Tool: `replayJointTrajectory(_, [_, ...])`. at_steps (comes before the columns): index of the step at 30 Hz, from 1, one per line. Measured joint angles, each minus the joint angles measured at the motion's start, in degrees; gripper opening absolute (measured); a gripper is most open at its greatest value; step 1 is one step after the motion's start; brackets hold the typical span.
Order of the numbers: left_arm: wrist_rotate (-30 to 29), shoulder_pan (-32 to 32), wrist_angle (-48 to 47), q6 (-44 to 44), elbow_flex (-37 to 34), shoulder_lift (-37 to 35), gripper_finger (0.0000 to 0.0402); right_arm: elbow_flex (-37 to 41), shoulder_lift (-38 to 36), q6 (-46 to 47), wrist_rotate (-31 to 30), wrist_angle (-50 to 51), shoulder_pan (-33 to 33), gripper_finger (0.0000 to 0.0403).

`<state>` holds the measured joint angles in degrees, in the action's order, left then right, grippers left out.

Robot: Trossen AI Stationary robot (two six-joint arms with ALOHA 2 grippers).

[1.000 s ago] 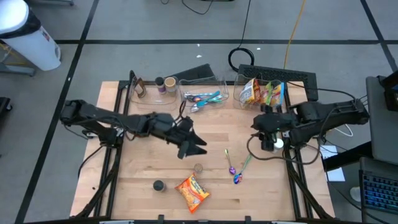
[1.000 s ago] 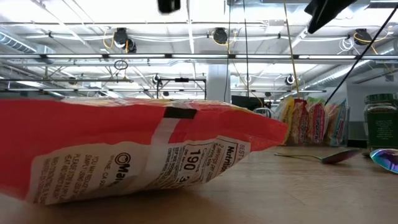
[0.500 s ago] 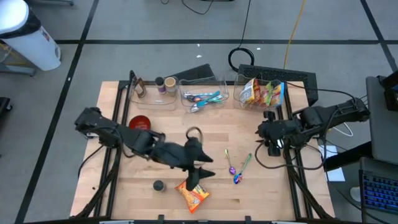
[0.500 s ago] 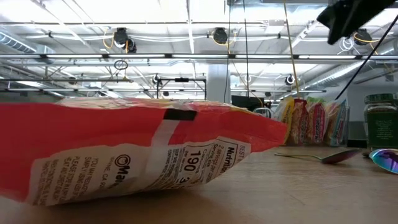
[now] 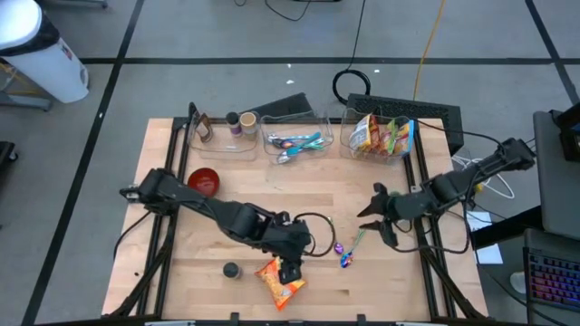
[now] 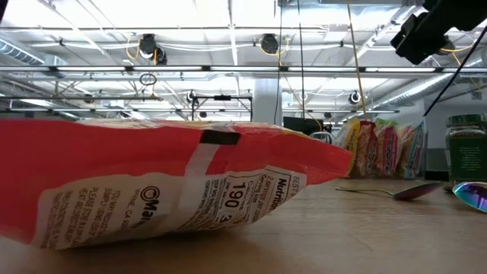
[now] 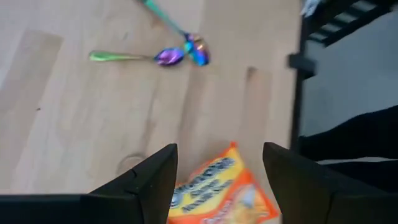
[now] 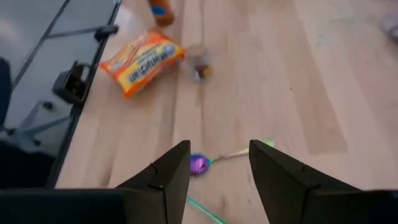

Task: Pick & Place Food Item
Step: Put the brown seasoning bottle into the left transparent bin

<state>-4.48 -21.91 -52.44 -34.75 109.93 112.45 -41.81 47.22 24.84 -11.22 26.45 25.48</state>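
Glossy orange plastic snack packet (image 5: 280, 282) on matt pale wooden table (image 5: 381, 281).

Lab: ceiling trusses (image 6: 228, 68), cabled robot table (image 5: 299, 190).

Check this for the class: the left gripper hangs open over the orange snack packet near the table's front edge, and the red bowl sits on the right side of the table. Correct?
Not quite. The high view shows the red bowl on the table's left side. The rest stands: the left gripper hangs open over the orange snack packet.

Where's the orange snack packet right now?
High view: the orange snack packet lies near the table's front edge, at centre, right of a small dark cap, with the left claw open right above it.
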Motion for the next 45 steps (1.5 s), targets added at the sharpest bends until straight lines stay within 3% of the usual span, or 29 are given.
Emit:
replayJointTrajectory(4, [-1.1, 1.2, -3.4, 1.7, 0.0, 2.2, 0.0243, 0.3, 0.0, 0.0, -5.2, -2.5, 1.2, 0.0155])
replayJointTrajectory(16, [-1.1, 4.0, -8.9, 6.1, 0.0, 7.4, 0.0243, 0.3, -1.1, 0.8, -6.7, -0.8, 1.3, 0.0155])
replayJointTrajectory(21, [-0.8, 4.0, -12.4, 3.4, -0.3, 8.2, 0.0243, 0.3, -1.1, 0.7, -6.7, 0.9, 1.3, 0.0155])
replayJointTrajectory(26, [2.0, 3.8, -11.6, 1.3, -0.3, 9.5, 0.0243, 0.3, -1.1, 0.7, -6.7, 1.5, 1.3, 0.0155])
replayJointTrajectory(45, [4.0, 5.8, -10.6, -6.5, -0.9, 13.1, 0.0243, 0.3, -1.1, 0.0, -6.7, 2.6, 1.3, 0.0155])
